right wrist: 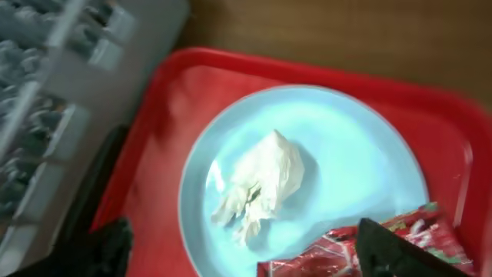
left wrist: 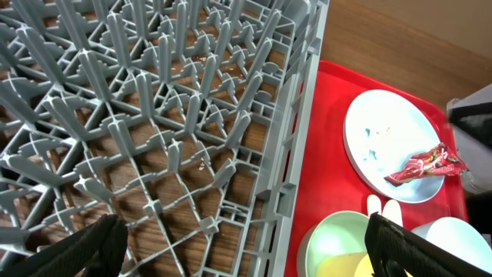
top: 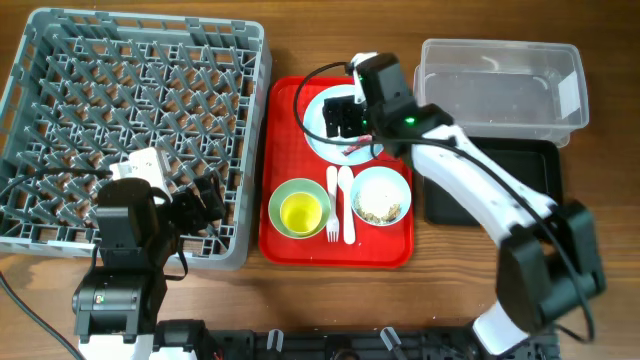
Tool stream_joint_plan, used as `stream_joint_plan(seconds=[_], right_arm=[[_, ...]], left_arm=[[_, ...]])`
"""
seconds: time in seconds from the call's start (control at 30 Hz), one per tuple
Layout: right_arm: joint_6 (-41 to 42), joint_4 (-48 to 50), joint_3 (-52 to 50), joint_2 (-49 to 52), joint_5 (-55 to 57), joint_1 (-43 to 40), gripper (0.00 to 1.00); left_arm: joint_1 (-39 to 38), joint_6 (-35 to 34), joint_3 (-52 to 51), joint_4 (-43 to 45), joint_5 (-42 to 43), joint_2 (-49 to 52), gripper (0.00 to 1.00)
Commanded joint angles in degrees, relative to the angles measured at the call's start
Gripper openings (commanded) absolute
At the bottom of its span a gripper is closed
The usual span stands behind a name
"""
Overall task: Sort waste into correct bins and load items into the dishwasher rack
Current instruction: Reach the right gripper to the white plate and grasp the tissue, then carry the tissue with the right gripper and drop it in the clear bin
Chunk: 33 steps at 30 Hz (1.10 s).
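My right gripper (top: 345, 115) is open, low over the pale blue plate (top: 312, 118) on the red tray. In the right wrist view the crumpled white tissue (right wrist: 261, 185) lies on the plate (right wrist: 354, 169) ahead of the open fingers (right wrist: 246, 258). The red candy wrapper (right wrist: 346, 250) lies by the right finger. My left gripper (top: 200, 205) is open and empty over the grey dishwasher rack (top: 130, 120) near its front right edge. A light green bowl (top: 278, 200) holds the yellow cup (top: 301, 212). A pale blue bowl (top: 381, 172) holds food scraps (top: 380, 205). A white fork (top: 333, 205) and spoon (top: 347, 205) lie between them.
The red serving tray (top: 335, 250) sits between the rack and the bins. The clear tub (top: 500, 85) stands at the back right, with the black tray (top: 500, 185) in front of it. The left wrist view shows the rack pegs (left wrist: 154, 115) and the wrapper (left wrist: 427, 164).
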Motion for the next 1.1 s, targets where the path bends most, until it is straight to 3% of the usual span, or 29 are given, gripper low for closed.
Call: stream_joint_plan(seconds=[0.0,0.13,0.2,0.27,0.37,0.5,0.6,0.8,0.93,1.07], right_arm=[[8.81,2.21,0.94,5.97,1.36,0.17,0.85],[11.47,5.33,0.94,12.17,0.92,0.2,0.78],[11.47,5.7,0.94,13.97,-0.09,0.2,0.68],[11.72,5.68,0.94,15.06,-0.26,0.2,0.55],[12.63,5.75,0.96,14.43,-1.73,0.17,0.22],[10.88,5.44,0.96,8.28,-1.42,-0.5,0.04],[10.75,3.43,0.96,1.79,2.32,-1.53,0.04],[13.49,-5.88,0.96,-13.2,21.11,-6.51,0.05],[14.95,-10.43,0.92,-14.86,22.73,-14.03,0.07],[15.72,-11.63,0.81,-12.46,22.69,-20.15,0.35]], left_arm=[[-0.31,1.14,1.01,0.11,0.04,-0.22,1.0],[-0.31,1.14,1.01,0.09,0.52,-0.22,1.0],[-0.31,1.14,1.01,-0.28,0.5,-0.22,1.0],[-0.31,1.14,0.98,-0.85,0.52,-0.22,1.0],[-0.31,1.14,0.98,-1.16,0.52,-0.2,1.0],[-0.31,1.16,0.98,-1.16,0.5,-0.22,1.0],[-0.31,1.14,0.98,-1.18,0.5,-0.22,1.0],[-0.31,1.14,0.98,-1.18,0.5,-0.22,1.0],[-0.31,1.16,1.01,-1.16,0.5,-0.22,1.0],[-0.31,1.16,0.98,-1.18,0.5,-0.22,1.0]])
